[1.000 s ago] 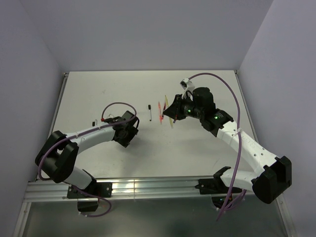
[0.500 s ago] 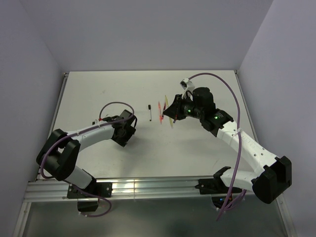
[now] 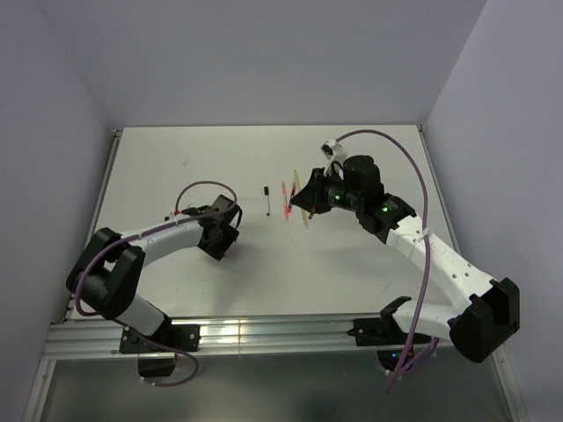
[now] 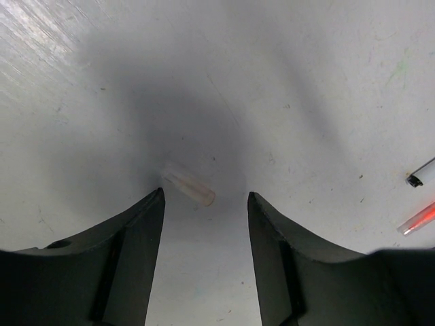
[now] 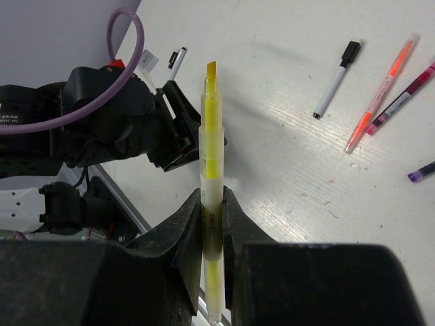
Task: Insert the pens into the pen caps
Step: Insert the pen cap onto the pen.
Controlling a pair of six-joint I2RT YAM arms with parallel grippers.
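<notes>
From above, my left gripper (image 3: pixel 217 241) hangs low over the table (image 3: pixel 352 264). My right gripper (image 3: pixel 304 202) is lifted.

Left wrist: jaws spread astride the clear cap (image 4: pixel 188 185) lying there, placed to pinch.

Right wrist: jaws clamp the yellow pen (image 5: pixel 211 170), tip free for capping.

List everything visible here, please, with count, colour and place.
yellow pen: one, yellow, held roughly level
white-black pen: one, white-black, lying centrally
orange pen: one, orange, right of it
dark red pen: one, dark red, beside orange pen
purple pen: one, purple, mostly out of frame
white-black stick: one, white-black, far left
clear cap: one, whitish-clear, lying untouched
table: one, white, under everything
left tool: one, black, open at clear cap
right tool: one, black, shut on yellow pen
</notes>
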